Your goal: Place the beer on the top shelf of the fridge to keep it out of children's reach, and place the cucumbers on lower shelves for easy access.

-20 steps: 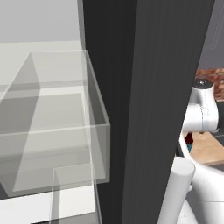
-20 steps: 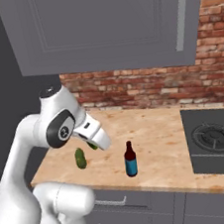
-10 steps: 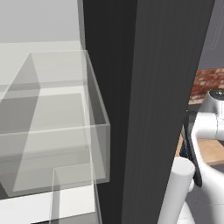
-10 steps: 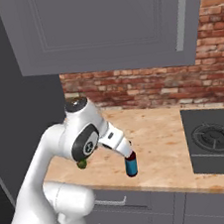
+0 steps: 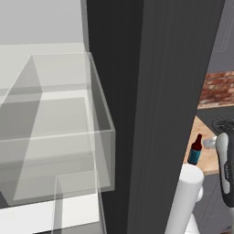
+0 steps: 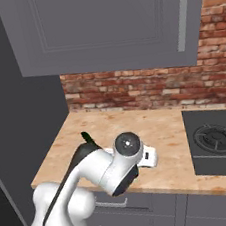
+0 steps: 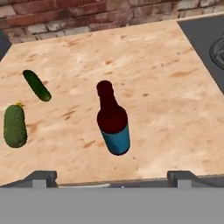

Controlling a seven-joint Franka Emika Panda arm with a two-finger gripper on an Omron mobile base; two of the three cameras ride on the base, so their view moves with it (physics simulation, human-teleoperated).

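The beer (image 7: 113, 120), a dark brown bottle with a blue label, stands upright on the wooden counter (image 7: 166, 105). It is just ahead of my gripper (image 7: 113, 180) and centred between the two fingertips (image 7: 41, 177). My gripper is open, with nothing between its fingers. Two green cucumbers lie to the bottle's left, one thin (image 7: 36, 85) and one thicker (image 7: 15, 125). From the left base view the beer (image 5: 195, 150) stands past the fridge (image 5: 160, 91), beside my arm (image 5: 224, 164). I cannot make out the top shelf or the lower shelves behind the clear bins (image 5: 55, 137).
A black stove top (image 6: 217, 139) lies at the counter's right end. A brick wall (image 6: 142, 88) runs behind, under a grey wall cabinet (image 6: 103, 25). The white fridge door handle (image 5: 183, 196) rises close to my arm. My arm (image 6: 112, 170) covers the counter's front middle.
My arm has swung right and down over the counter's front, bringing the hand in front of the beer. In the right base view it now hides the bottle. Jaws stay open.
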